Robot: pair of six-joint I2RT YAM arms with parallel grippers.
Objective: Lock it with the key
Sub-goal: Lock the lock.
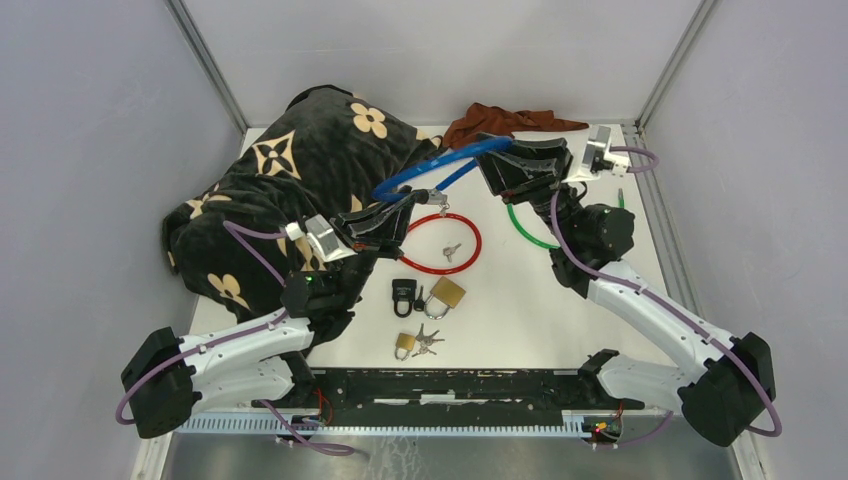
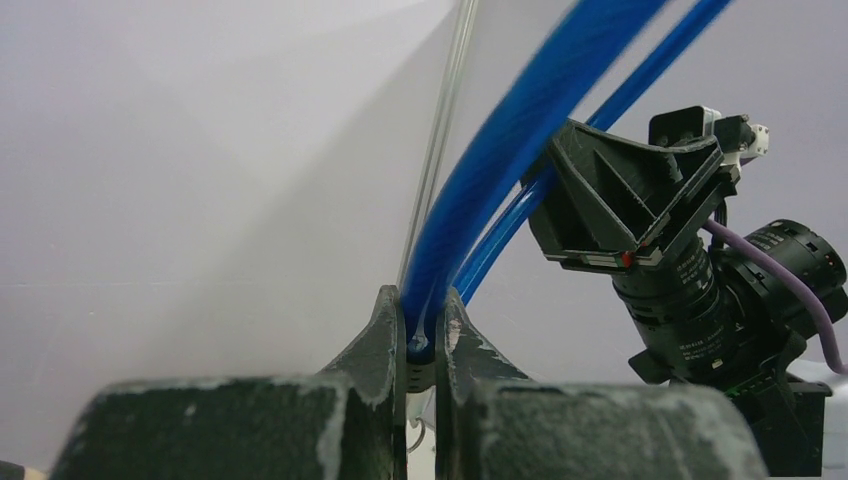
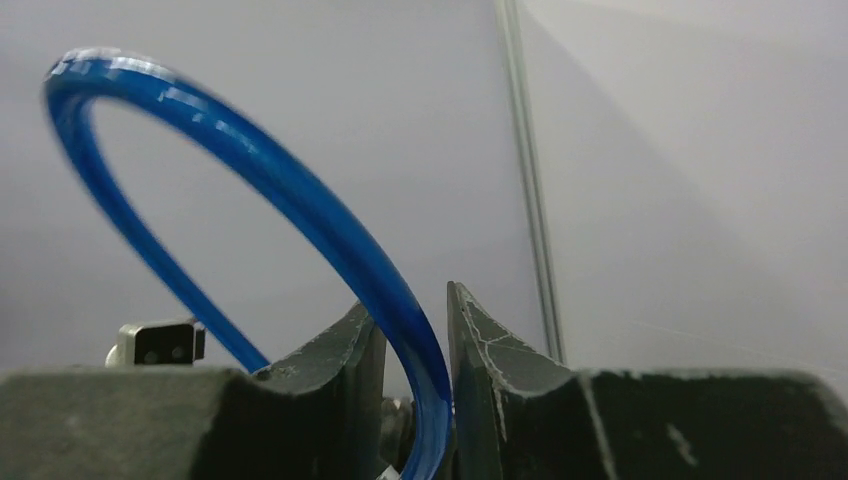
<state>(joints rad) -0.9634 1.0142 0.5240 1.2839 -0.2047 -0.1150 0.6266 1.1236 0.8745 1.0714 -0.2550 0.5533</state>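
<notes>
Cable lock: the blue cable lock point(image 2: 520, 120) is lifted off the table point(image 1: 540, 320), arching between the two arms at the far middle of the work area, in front of the patterned blanket point(image 1: 300, 160).
Left gripper point(image 2: 420, 325): fingers pinched tight on the cable near one end. A small metal piece hangs just below the grip; it cannot be made out as key or lock body.
Right gripper point(image 3: 410, 310): the cable passes between its fingers, lying against one of them. Whether the fingers bear on it or stand slightly slack cannot be told.
Reason for hold: judged, the cable is carried at two points so the loop keeps its shape and the lock end stays off the table and within reach. One arm appears to act as the anchor, leaving the other to work the lock.
Other locks: a red cable loop point(image 1: 480, 243) lies flat nearer the arms with keys point(image 1: 452, 250) inside it. A green cable point(image 1: 522, 230) lies under the right arm.
Padlocks: a black padlock point(image 1: 404, 294) and a brass padlock point(image 1: 449, 292) lie side by side. A smaller brass padlock point(image 1: 405, 345) with keys lies nearer the arm bases.
Progress: judged, locking is not finished, as no key is seen being turned.
Risk: the springy cable may slip if the right fingers are loose.
</notes>
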